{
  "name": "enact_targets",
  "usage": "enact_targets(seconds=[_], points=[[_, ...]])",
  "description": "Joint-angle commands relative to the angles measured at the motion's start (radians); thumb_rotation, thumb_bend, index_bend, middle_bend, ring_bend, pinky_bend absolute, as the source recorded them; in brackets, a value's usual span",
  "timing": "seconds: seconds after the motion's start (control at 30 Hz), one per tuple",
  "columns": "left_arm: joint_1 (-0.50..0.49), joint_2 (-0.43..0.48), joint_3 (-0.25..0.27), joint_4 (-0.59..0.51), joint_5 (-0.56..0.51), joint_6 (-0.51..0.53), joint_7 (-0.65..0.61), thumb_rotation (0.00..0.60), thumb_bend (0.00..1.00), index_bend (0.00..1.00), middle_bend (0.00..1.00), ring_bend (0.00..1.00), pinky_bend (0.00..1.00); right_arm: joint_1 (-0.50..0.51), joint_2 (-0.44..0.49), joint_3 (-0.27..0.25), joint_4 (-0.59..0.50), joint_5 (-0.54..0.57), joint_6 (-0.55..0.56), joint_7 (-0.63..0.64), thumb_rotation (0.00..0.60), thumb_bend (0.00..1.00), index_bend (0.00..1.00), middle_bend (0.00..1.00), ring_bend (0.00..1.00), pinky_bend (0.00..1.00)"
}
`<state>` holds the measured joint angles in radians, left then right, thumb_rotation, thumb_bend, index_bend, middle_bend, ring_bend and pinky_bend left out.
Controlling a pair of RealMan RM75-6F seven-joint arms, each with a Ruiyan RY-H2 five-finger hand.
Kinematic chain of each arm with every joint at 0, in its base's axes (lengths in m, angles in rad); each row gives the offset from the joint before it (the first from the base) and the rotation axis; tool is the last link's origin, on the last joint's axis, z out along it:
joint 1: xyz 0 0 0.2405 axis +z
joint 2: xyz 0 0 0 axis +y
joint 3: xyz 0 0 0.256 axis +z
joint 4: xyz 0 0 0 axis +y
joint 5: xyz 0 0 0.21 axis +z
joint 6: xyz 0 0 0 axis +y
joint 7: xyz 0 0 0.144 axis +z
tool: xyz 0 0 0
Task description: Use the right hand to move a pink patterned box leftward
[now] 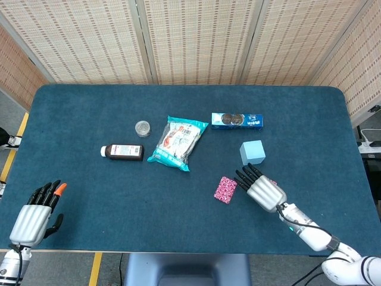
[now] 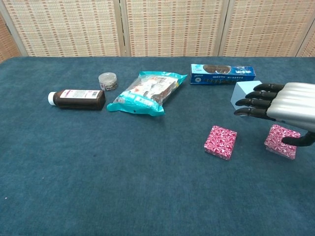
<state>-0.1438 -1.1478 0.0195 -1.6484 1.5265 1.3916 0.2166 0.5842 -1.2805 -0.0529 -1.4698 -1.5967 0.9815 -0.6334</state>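
A pink patterned box [image 1: 225, 189] [image 2: 220, 142] lies flat on the blue table, free of any hand. A second pink patterned box [image 2: 281, 141] sits to its right, mostly hidden under my right hand in the head view. My right hand [image 1: 262, 189] [image 2: 279, 106] hovers above that second box with fingers stretched out, holding nothing, a short gap right of the first box. My left hand [image 1: 37, 214] rests open at the table's near left corner.
A light blue cube [image 1: 252, 152] stands just behind my right hand. A blue cookie box [image 1: 237, 121], a teal snack bag [image 1: 178, 142], a small round jar [image 1: 142, 127] and a brown bottle [image 1: 122, 152] lie across the middle of the table.
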Motion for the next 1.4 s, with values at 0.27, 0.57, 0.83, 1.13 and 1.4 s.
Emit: enact_targets(seconds=[0.27, 0.57, 0.83, 1.13, 1.4], points=[[-0.012, -0.016, 0.004, -0.02, 0.005, -0.019, 0.046, 0.6, 0.47, 0.0, 0.0, 0.04, 0.14, -0.044, -0.009, -0.087, 0.237, -0.108, 0.049, 0.191, 0.6, 0.24, 0.04, 0.01, 0.0, 0.0], [-0.014, -0.019, 0.0, -0.02, -0.011, -0.028, 0.057, 0.6, 0.47, 0.0, 0.0, 0.04, 0.14, -0.036, -0.075, -0.085, 0.321, -0.13, 0.046, 0.244, 0.6, 0.24, 0.08, 0.04, 0.0, 0.0], [-0.016, -0.019, 0.001, -0.016, -0.015, -0.033, 0.056, 0.6, 0.47, 0.0, 0.0, 0.04, 0.14, -0.035, -0.114, -0.071, 0.359, -0.118, 0.041, 0.26, 0.6, 0.24, 0.16, 0.11, 0.0, 0.0], [-0.022, -0.025, -0.001, -0.015, -0.024, -0.044, 0.065, 0.6, 0.47, 0.0, 0.0, 0.04, 0.14, -0.032, -0.137, -0.065, 0.378, -0.116, 0.044, 0.278, 0.6, 0.24, 0.21, 0.16, 0.0, 0.0], [-0.022, -0.022, 0.001, -0.012, -0.023, -0.044, 0.06, 0.6, 0.47, 0.0, 0.01, 0.04, 0.14, -0.033, -0.148, -0.059, 0.385, -0.109, 0.046, 0.277, 0.6, 0.24, 0.27, 0.2, 0.01, 0.0]])
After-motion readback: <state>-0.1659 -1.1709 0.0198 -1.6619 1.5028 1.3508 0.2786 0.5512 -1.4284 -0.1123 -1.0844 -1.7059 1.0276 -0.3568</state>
